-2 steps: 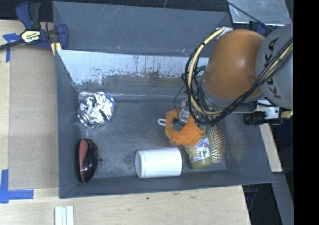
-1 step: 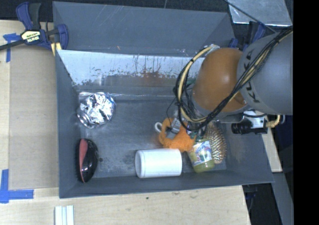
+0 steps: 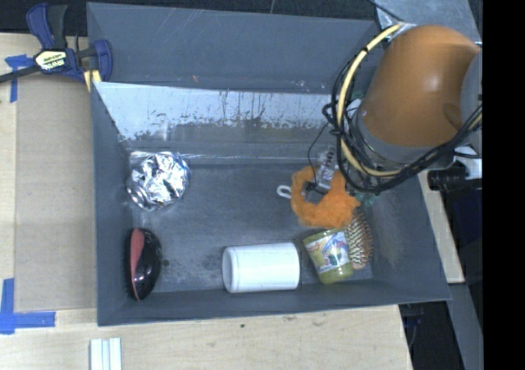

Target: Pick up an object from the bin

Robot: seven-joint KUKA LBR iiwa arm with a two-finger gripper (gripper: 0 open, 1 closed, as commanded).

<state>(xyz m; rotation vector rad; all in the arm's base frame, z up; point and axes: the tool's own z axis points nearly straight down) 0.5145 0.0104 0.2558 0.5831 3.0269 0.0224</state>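
The tool (image 3: 317,187) hangs over a fuzzy, ragged orange clump (image 3: 330,211).

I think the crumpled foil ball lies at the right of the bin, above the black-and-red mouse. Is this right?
Not quite. The camera view shows the crumpled foil ball at the left of the bin, above the black-and-red mouse.

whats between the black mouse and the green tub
In the camera view, a white cylinder lying on its side sits between the black mouse and the green tub.
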